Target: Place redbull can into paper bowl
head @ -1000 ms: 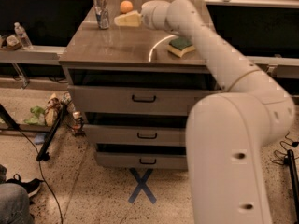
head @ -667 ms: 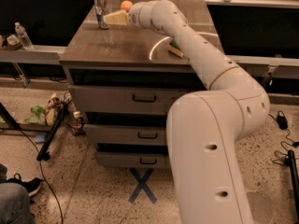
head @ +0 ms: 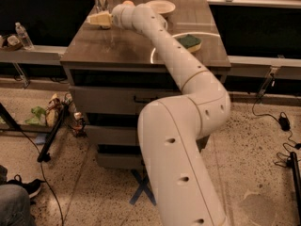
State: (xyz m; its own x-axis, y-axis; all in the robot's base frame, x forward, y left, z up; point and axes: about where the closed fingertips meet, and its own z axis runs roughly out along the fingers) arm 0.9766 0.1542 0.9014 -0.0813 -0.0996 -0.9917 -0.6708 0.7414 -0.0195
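Observation:
The redbull can stands upright at the back left of the wooden cabinet top. My gripper reaches across the top and sits just in front of the can's lower part, hiding it. The paper bowl sits at the back middle of the top, to the right of the arm's wrist. An orange ball shows partly behind the wrist, between the can and the bowl.
A green-and-yellow sponge lies at the right of the top. A clear water bottle stands on a low shelf at the left. Drawers face me below the top. Cables and a stand leg lie on the floor at the left.
The arm has swung left across the top, bringing my gripper up to the can. The paper bowl, hidden by the arm before, now shows.

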